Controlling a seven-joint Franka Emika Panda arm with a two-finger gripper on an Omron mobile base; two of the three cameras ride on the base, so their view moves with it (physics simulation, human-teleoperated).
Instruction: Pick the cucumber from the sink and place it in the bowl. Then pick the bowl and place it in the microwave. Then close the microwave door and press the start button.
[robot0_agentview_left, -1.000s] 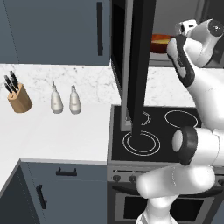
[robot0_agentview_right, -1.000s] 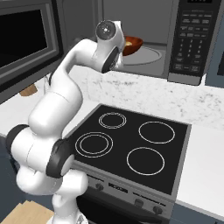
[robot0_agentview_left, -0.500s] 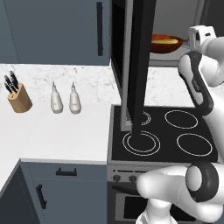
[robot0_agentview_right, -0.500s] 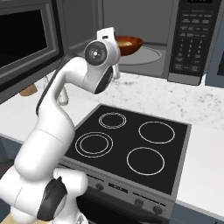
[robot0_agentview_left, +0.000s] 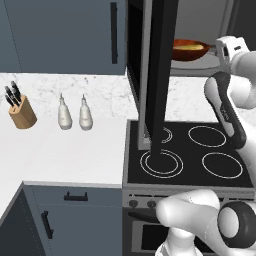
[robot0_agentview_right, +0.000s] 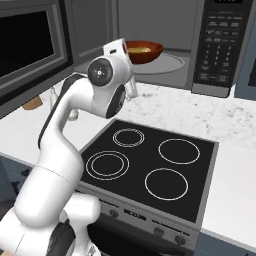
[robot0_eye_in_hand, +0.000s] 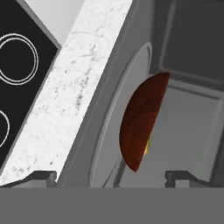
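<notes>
Inside the microwave, the bowl sits on the round grey turntable plate, with a yellowish piece showing inside it; whether that is the cucumber cannot be told. From the hand view the bowl appears tipped on edge at about 1 o'clock from the claw, whose two dark fingertips stand wide apart and released, with nothing between them, short of the bowl. Seen from the left base view, the microwave door stands swung open toward the camera, above the black four-ring stove. On the marble worktop, at 9 o'clock from the stove, stand two pale bottles and a wooden knife block.
</notes>
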